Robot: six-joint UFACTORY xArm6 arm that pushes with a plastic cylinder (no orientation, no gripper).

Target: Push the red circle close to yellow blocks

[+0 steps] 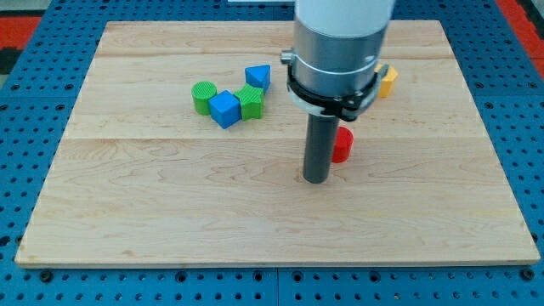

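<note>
With no hand to open or close, my tip (316, 178) stood touching the red circle's (342, 145) lower left on the table (127, 204), seemingly mid-push, needing an up-right shove toward the yellow block (388, 82).

Your wooden board (170, 195) carried a green cylinder (203, 96), blue cube (225, 109), green block (252, 101), blue block (258, 77), red circle (342, 144), yellow block (388, 82).

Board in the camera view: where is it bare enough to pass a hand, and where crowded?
Bare: the wooden board along the view's bottom below my tip, and the view's right beyond the red block. Crowded: the green cylinder, blue cube, green block and blue block cluster; a yellow block sits upper right.
</note>
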